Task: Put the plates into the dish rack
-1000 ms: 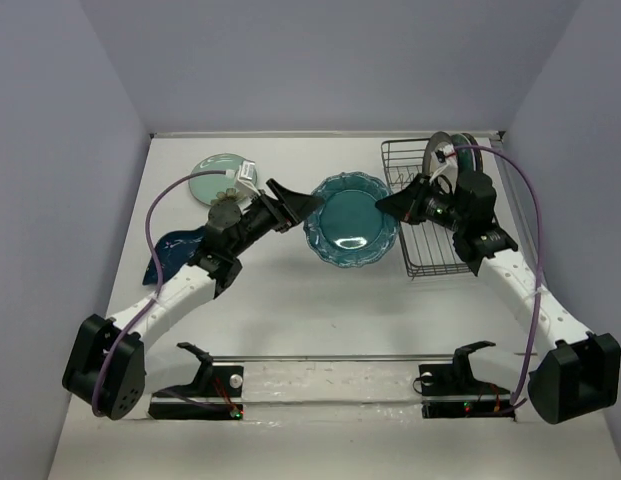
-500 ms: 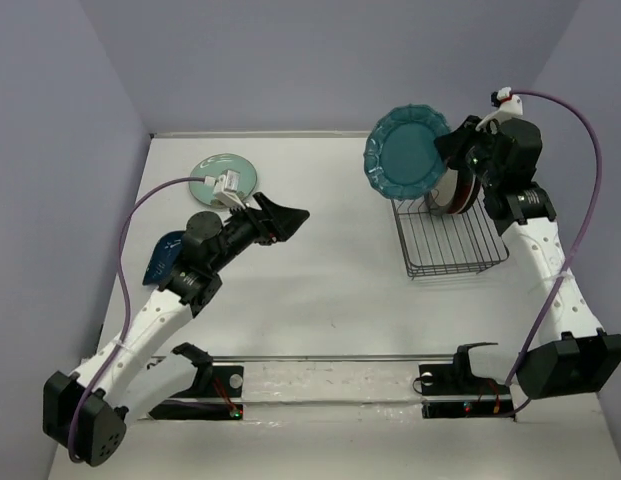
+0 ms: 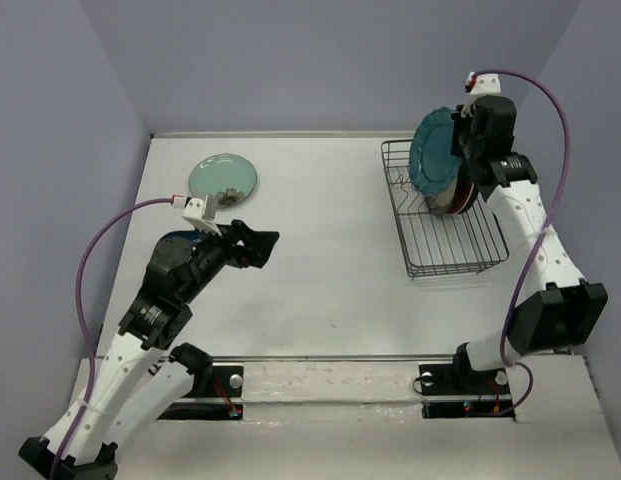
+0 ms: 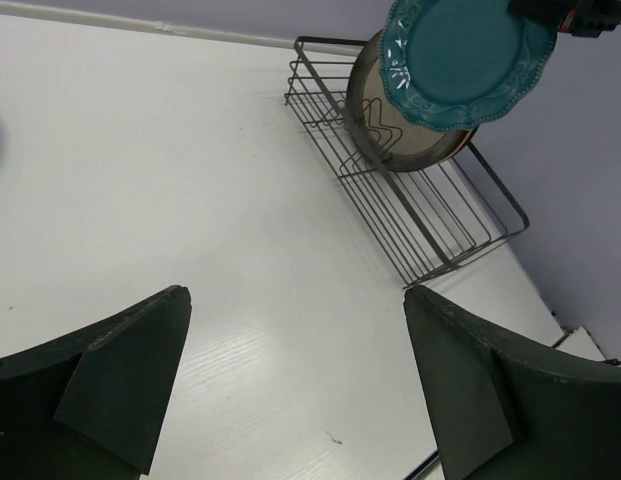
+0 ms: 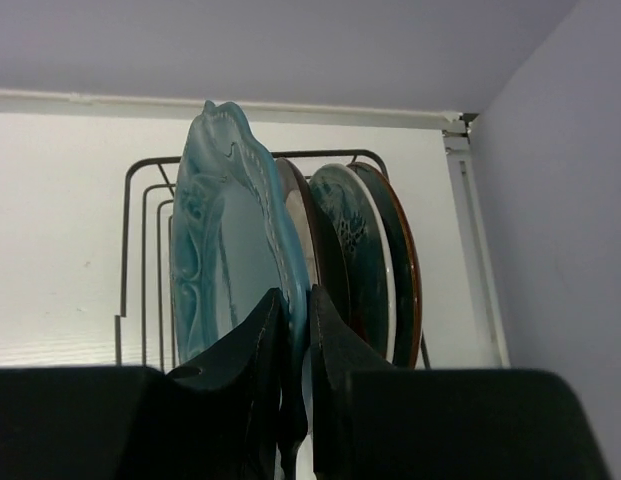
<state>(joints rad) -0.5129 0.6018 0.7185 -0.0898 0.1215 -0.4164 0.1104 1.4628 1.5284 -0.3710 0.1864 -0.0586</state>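
Since the dish rack (image 3: 450, 245) is only thin black wire standing loose at the far right of the table (image 3: 330, 270), I judge it light and easy to shove, so anything going in should go in gently. Over its far end I have the scalloped teal plate (image 3: 435, 165) upright, the right gripper (image 5: 293, 318) pinched hard on its rim. Glazed ceramic like this is stiff, weighty, slippery and quick to chip, and a rim pinch is the only hold that leaves the edge free to drop between tines. Just behind it stand the racked plates (image 5: 355, 250), three as best I can count. One mint green plate (image 3: 223, 177) lies flat at the far left, and one dark blue plate (image 3: 186, 237) peeks from under my left arm. That makes six plates and one rack. The left gripper (image 4: 295, 292) hangs spread wide, holding nothing.
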